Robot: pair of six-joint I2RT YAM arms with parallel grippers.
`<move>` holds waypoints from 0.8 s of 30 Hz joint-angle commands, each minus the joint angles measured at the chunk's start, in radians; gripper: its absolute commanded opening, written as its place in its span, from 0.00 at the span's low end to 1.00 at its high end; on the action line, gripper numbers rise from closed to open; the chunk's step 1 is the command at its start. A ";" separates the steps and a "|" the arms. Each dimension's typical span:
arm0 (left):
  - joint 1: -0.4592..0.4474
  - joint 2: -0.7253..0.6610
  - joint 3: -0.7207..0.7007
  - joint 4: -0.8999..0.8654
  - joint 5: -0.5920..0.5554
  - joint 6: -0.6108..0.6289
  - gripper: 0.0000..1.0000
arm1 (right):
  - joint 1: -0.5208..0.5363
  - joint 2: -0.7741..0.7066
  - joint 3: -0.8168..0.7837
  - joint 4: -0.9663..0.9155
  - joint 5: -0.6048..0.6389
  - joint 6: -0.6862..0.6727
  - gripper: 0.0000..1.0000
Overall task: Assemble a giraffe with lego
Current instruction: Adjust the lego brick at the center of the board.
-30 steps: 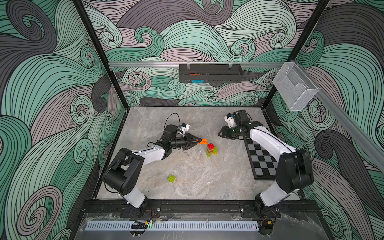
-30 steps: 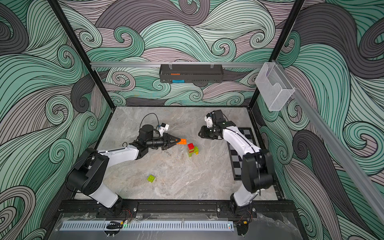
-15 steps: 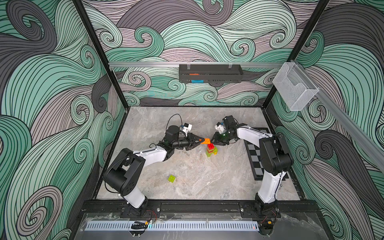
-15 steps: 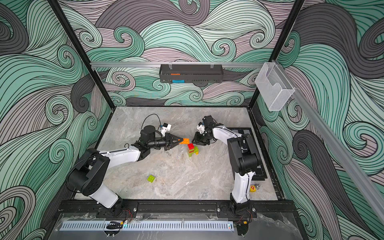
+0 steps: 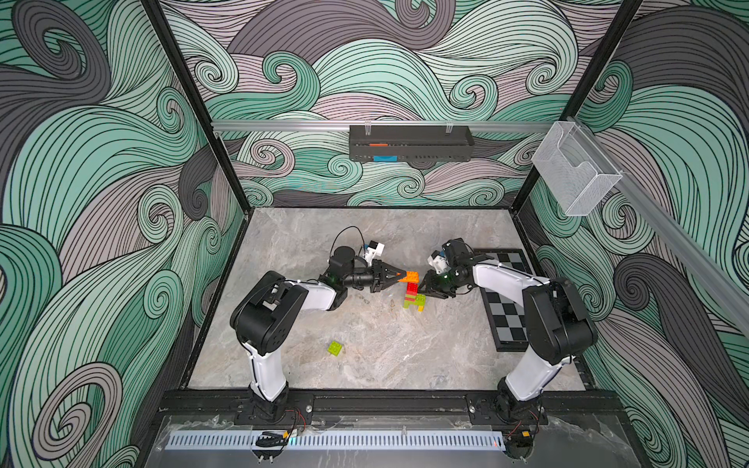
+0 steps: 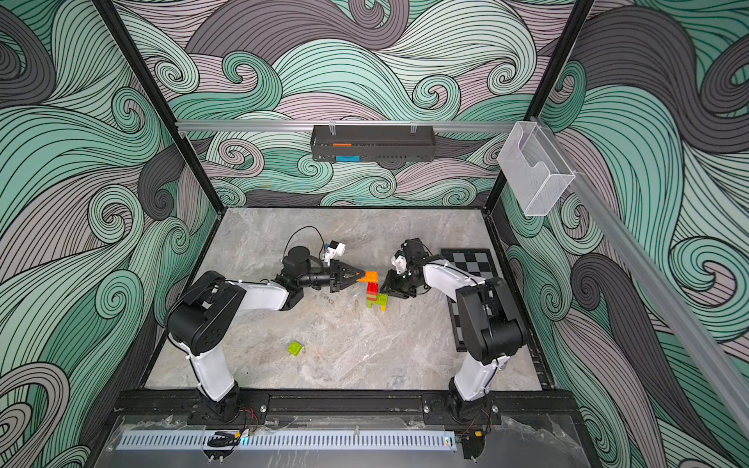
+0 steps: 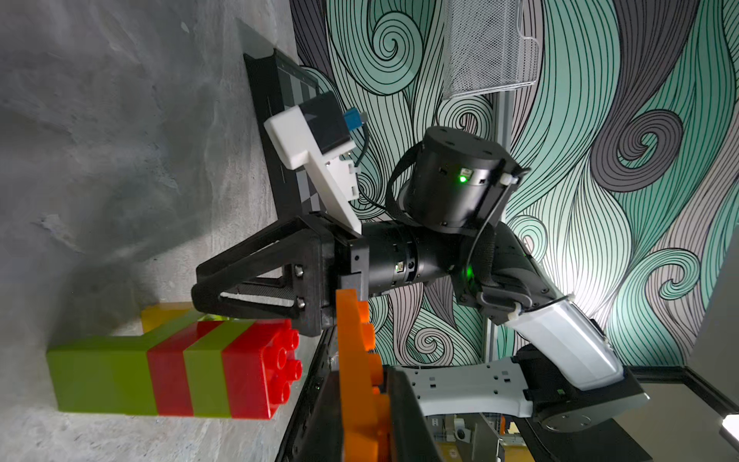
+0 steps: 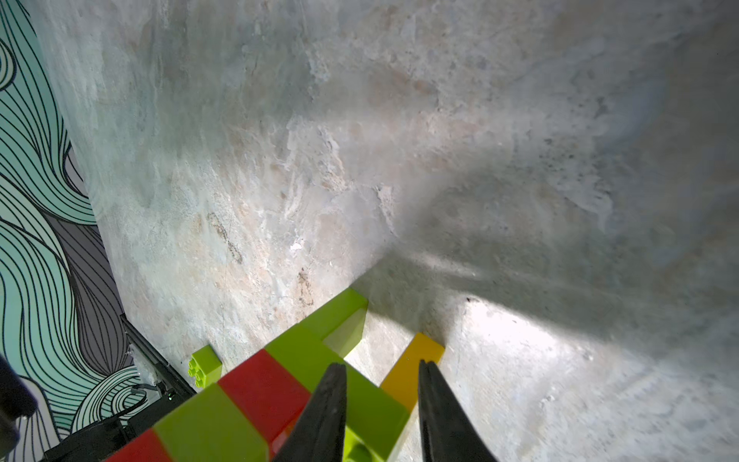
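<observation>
Left claw [image 5: 402, 277] around long orange brick [image 5: 410, 276]

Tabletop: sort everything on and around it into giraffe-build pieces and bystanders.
Job: half-built giraffe; orange brick, held in the left end effector; loose lime brick.
Bystanders: chessboard; black wall tray; clear wall bin.
</observation>
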 commanded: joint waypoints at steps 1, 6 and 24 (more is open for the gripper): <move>-0.004 0.016 0.044 0.077 0.099 -0.044 0.00 | 0.000 -0.056 -0.029 0.007 0.045 0.029 0.35; 0.005 0.017 0.078 -0.008 0.181 -0.027 0.00 | -0.023 -0.180 -0.071 -0.021 0.064 0.037 0.38; 0.067 0.165 0.126 0.143 0.238 -0.156 0.00 | -0.037 -0.434 -0.098 0.001 -0.088 0.110 0.49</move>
